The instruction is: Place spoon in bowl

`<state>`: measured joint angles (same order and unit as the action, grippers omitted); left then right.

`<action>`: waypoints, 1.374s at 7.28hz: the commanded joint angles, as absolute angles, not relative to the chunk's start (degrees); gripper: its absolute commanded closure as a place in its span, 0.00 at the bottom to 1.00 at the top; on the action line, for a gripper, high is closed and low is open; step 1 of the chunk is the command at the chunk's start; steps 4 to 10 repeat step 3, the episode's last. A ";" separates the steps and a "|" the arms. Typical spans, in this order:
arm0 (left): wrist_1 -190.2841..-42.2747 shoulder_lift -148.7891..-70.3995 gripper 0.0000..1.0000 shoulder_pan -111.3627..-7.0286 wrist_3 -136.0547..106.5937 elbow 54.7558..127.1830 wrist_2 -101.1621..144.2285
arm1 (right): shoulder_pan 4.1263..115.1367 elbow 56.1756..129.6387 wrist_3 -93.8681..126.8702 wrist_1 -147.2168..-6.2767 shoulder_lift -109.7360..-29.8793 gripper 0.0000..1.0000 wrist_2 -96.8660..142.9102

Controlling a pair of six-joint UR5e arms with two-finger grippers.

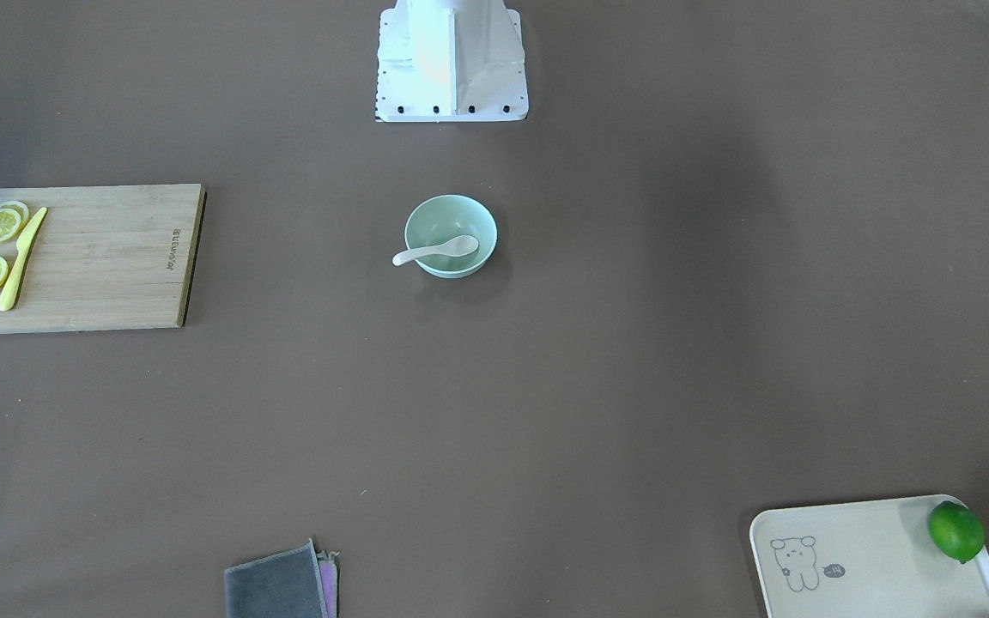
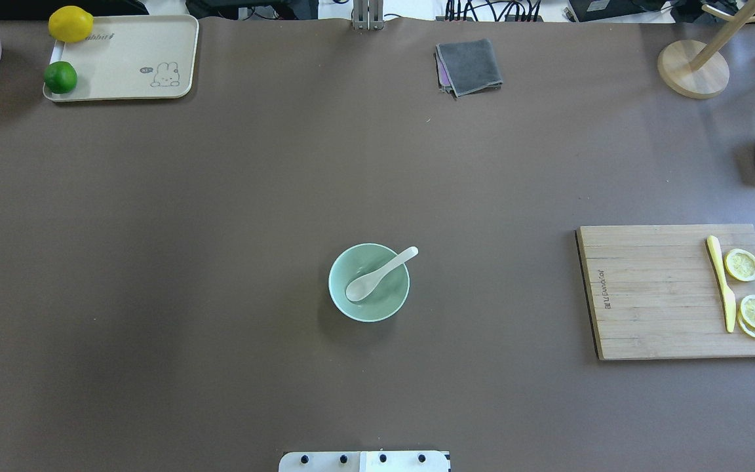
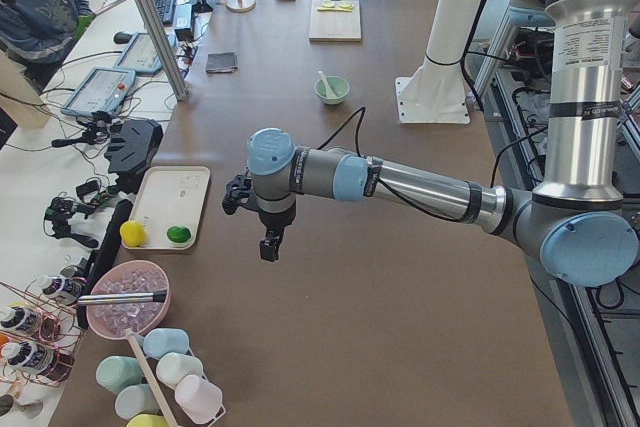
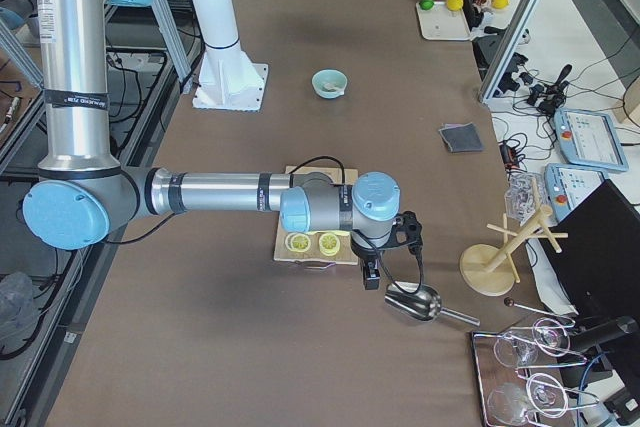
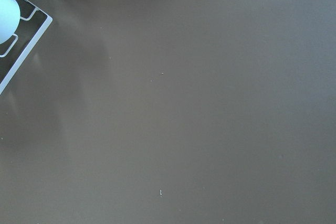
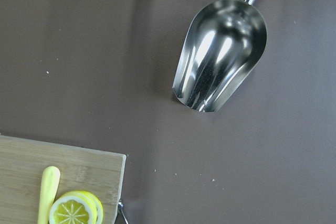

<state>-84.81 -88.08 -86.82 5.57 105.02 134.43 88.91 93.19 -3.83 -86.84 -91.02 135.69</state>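
The spoon (image 2: pixel 381 274) lies in the bowl (image 2: pixel 387 303), scoop inside, handle over the rim, at mid-counter (image 2: pixel 220 262). Left end effector (image 3: pixel 268 245) and right end effector (image 4: pixel 371 280) hang well apart from it; finger state cannot be told.

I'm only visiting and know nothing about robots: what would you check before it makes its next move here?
1. Deep end of the spoon lies inside the bowl, handle over the rim: ok.
2. The bowl stands upright on the table: ok.
3. The left gripper hangs far from the bowl, towards the table's end: ok.
4. The right gripper hangs far from the bowl, near the metal scoop: ok.
5. Whether each gripper is open or shut: cannot tell.
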 commanded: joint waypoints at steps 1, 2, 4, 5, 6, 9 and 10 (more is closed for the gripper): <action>-84.90 -88.15 0.02 -86.92 6.15 105.64 134.65 | 88.86 93.16 -3.87 -86.84 -91.05 0.00 135.79; -85.51 -88.07 0.02 -86.92 6.15 108.78 134.21 | 88.77 93.08 -3.78 -86.84 -90.97 0.00 135.53; -85.69 -88.24 0.02 -86.84 6.07 109.24 134.21 | 88.94 93.34 -3.78 -86.84 -90.97 0.00 135.70; -85.69 -88.24 0.02 -86.84 6.07 109.24 134.21 | 88.94 93.34 -3.78 -86.84 -90.97 0.00 135.70; -85.69 -88.24 0.02 -86.84 6.07 109.24 134.21 | 88.94 93.34 -3.78 -86.84 -90.97 0.00 135.70; -85.69 -88.24 0.02 -86.84 6.07 109.24 134.21 | 88.94 93.34 -3.78 -86.84 -90.97 0.00 135.70; -85.69 -88.24 0.02 -86.84 6.07 109.24 134.21 | 88.94 93.34 -3.78 -86.84 -90.97 0.00 135.70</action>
